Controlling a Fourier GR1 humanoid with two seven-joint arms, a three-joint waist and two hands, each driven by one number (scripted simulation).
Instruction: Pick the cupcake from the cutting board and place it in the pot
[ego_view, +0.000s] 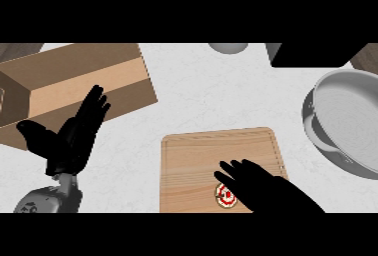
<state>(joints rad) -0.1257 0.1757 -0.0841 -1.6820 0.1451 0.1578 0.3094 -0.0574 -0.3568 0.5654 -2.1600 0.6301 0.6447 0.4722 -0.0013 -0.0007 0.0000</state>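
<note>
A cupcake (224, 194) with red and white swirled icing sits near the front of the wooden cutting board (199, 155). My right hand (269, 190) hovers just right of it and partly over it, fingers spread and fairly straight, holding nothing. The hand hides the cupcake's right side. A grey metal pot (354, 125) stands at the right edge, its inside bare. My left hand (74, 135) rests open at the left, fingers pointing up, over the edge of a cardboard box.
A large cardboard box (66, 85) lies at the back left. A black object (310, 54) and a small grey round thing (227, 47) sit along the far edge. White counter (214, 95) runs between the board, box and pot.
</note>
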